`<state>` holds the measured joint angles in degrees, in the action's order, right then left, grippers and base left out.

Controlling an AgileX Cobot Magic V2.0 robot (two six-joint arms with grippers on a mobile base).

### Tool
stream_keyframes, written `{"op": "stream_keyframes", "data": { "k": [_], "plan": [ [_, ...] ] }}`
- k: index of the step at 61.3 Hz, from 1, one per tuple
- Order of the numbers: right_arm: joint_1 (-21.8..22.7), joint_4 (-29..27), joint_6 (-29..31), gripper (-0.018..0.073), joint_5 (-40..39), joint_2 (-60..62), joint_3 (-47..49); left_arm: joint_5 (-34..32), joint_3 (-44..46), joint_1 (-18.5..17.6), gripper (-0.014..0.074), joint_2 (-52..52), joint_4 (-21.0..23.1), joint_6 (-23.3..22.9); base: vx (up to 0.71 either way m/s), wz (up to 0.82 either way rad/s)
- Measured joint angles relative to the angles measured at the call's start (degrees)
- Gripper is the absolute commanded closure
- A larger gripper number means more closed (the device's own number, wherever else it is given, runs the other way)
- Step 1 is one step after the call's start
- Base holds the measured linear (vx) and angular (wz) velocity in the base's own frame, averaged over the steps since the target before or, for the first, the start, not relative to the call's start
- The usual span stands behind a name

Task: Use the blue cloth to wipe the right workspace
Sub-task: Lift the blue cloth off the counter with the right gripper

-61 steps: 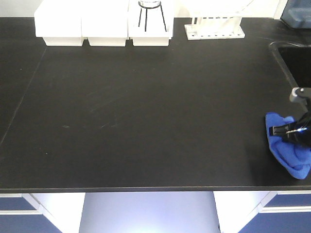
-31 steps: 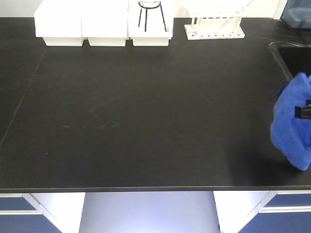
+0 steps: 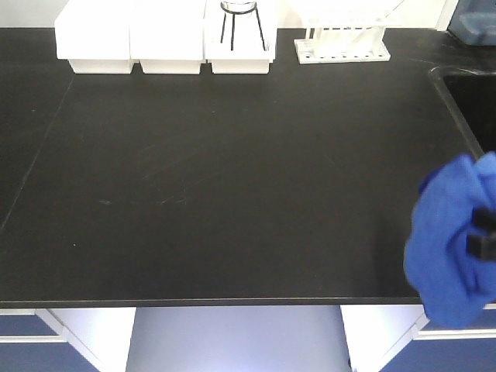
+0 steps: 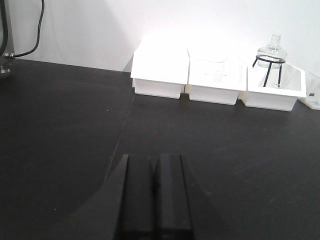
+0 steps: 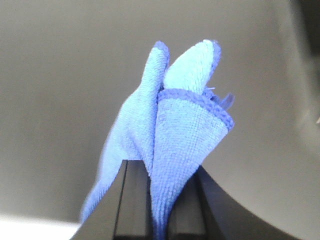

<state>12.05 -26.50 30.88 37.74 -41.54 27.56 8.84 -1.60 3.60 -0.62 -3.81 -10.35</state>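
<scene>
**Right gripper [image 5: 158,202].** Your right wrist camera shows the jaws clamped on the blue cloth [image 5: 175,145]. A fold of it is pinched between the two dark fingers [image 5: 132,200] at 6 o'clock in that view. The rest of the cloth stands out past the fingertips toward 12 o'clock in two bunched lobes, with the stitched hem showing along the edges. The surface behind it is a grey blur, so I cannot tell which surface it is.

**Cloth position, front camera.** The blue cloth [image 3: 449,240] sits at 4 o'clock in the picture, hard against the right border. It is bunched and blurred, and it overlaps the front edge of the black benchtop [image 3: 232,170] and the cabinet face below. A dark block of the right gripper [image 3: 482,236] shows through its right side. The cloth looks to be off the surface, but this view does not confirm that.

**Left gripper [image 4: 154,195].** At 6 o'clock in your left wrist camera the jaws are together with only a thin seam between them. Nothing is held. They hang over bare benchtop [image 4: 60,125].

**Bench contents.**
- Three white bins [image 3: 163,39] stand in a row at 12 o'clock along the back edge.
- The right-hand bin holds a glass flask on a black wire stand [image 3: 239,19].
- A white tube rack [image 3: 341,48] stands just to the right of the bins.
- The sink [image 3: 474,101] is at 2 o'clock.
</scene>
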Motion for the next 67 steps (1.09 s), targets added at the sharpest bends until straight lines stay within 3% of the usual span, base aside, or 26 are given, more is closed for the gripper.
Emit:
{"op": "stream_keyframes", "data": {
  "k": [14,28,36,67],
  "plan": [
    [-0.8,-2.8,0.0,0.0559,-4.5,3.5,-2.1,0.0,0.0,0.0,0.0602,0.0,0.0,0.0,0.00,0.00],
    [-10.0,-5.2,0.1,0.0557,-8.6,3.2,-2.1,0.0,0.0,0.0,0.0602,0.0,0.0,0.0,0.00,0.00],
    [-13.0,-5.4,0.1,0.0557,-7.9,3.1,-2.1,0.0,0.0,0.0,0.0602,0.0,0.0,0.0,0.00,0.00],
    [-13.3,-6.5,0.1,0.0557,-6.9,3.1,-2.1,0.0,0.0,0.0,0.0602,0.0,0.0,0.0,0.00,0.00]
  ]
}}
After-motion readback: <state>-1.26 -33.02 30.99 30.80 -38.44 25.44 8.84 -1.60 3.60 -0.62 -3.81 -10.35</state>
